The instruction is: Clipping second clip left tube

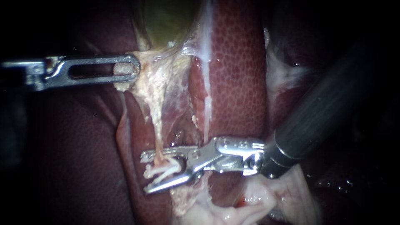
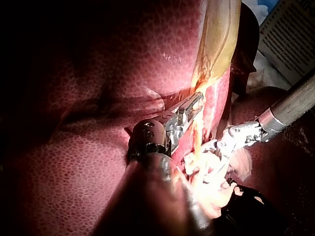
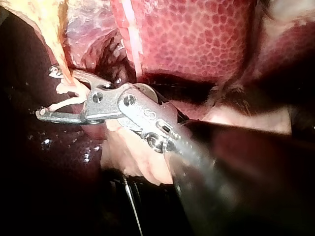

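Note:
The pale left tube [image 1: 157, 125] runs down from the greenish gallbladder [image 1: 166, 21] to a white clip [image 1: 163, 168]. My right instrument [image 1: 145, 173] comes in from the right; its jaws stand open, one on each side of the tube and the clip. The right wrist view shows those jaws [image 3: 49, 93] astride the white clip [image 3: 66, 96]. My left instrument [image 1: 132, 68] is shut on the pale tissue at the gallbladder's neck and holds it toward the left. In the left wrist view it [image 2: 194, 105] grips the same tissue, with my right instrument [image 2: 216, 162] just beyond it.
Dark red liver [image 1: 237, 62] lies to the right of the tube and under it, with a second lobe [image 1: 83, 158] at the left. Loose pale fatty tissue [image 1: 250, 204] sits below my right instrument's wrist. A thin whitish strand [image 1: 207, 83] runs along the liver.

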You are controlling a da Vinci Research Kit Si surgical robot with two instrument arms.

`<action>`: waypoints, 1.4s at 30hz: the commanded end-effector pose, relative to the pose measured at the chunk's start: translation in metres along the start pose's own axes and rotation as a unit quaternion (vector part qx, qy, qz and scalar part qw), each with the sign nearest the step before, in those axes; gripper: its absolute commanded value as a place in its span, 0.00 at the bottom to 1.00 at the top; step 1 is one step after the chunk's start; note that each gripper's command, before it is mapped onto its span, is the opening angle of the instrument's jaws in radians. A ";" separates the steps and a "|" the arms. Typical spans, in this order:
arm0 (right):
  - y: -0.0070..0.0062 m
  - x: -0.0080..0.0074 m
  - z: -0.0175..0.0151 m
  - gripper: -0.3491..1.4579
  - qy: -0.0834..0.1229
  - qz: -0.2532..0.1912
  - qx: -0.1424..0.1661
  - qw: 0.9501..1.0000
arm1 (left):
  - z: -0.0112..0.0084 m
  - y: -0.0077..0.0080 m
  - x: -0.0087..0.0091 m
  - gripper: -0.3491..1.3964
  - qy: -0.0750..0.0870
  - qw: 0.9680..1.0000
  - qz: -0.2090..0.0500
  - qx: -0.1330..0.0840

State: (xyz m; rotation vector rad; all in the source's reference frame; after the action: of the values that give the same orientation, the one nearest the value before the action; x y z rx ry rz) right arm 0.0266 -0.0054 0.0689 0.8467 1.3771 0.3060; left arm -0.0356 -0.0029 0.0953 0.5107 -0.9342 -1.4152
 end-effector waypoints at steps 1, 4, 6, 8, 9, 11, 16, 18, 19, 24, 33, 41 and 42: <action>0.0000 0.0000 0.0000 0.43 0.000 0.000 0.000 1.000 | 0.0000 0.0000 0.0000 0.00 0.000 1.000 0.000 0.000; 0.0000 -0.0001 -0.0002 0.39 0.000 0.006 0.001 1.000 | 0.0000 0.0000 0.0000 0.00 0.000 1.000 0.000 0.000; 0.0000 -0.0001 -0.0003 0.35 0.000 0.009 0.001 1.000 | 0.0000 0.0000 0.0000 0.00 0.000 1.000 0.000 0.000; 0.0000 -0.0002 -0.0004 0.31 -0.003 0.009 0.001 1.000 | 0.0000 0.0000 0.0000 0.00 0.000 1.000 0.000 0.000; 0.0000 -0.0002 -0.0005 0.29 -0.006 0.012 0.001 1.000 | 0.0000 0.0000 0.0000 0.00 0.000 1.000 0.000 0.000; 0.0001 -0.0003 -0.0006 0.26 -0.012 0.012 0.000 1.000 | 0.0000 0.0000 0.0000 0.00 0.000 1.000 0.000 0.000; 0.0003 -0.0004 -0.0008 0.18 -0.018 0.015 -0.002 1.000 | 0.0000 0.0000 0.0000 0.00 0.000 1.000 0.000 0.000; 0.0003 -0.0004 -0.0008 0.16 -0.018 0.015 -0.002 1.000 | 0.0000 0.0000 0.0000 0.00 0.000 1.000 0.000 0.000; 0.0003 -0.0005 -0.0008 0.15 -0.018 0.015 -0.002 1.000 | 0.0000 0.0000 0.0000 0.00 0.000 1.000 0.000 0.000; 0.0002 -0.0005 -0.0011 0.00 -0.021 0.018 0.003 1.000 | 0.0000 0.0000 0.0000 0.00 0.000 1.000 0.000 0.000; 0.0002 -0.0006 -0.0011 0.00 -0.025 0.021 0.004 0.999 | 0.0000 0.0000 0.0000 0.00 0.000 1.000 0.000 0.000; 0.0001 -0.0006 -0.0012 0.00 -0.025 0.021 0.004 0.999 | 0.0001 0.0000 0.0000 0.00 0.000 1.000 0.000 0.000; 0.0001 -0.0006 -0.0012 0.00 -0.025 0.021 0.004 0.999 | 0.0001 -0.0001 0.0000 0.00 0.000 1.000 0.000 0.000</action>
State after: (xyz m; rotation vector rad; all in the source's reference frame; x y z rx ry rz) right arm 0.0254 -0.0053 0.0695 0.8853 1.3169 0.3100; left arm -0.0357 -0.0029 0.0952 0.5099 -0.9343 -1.4156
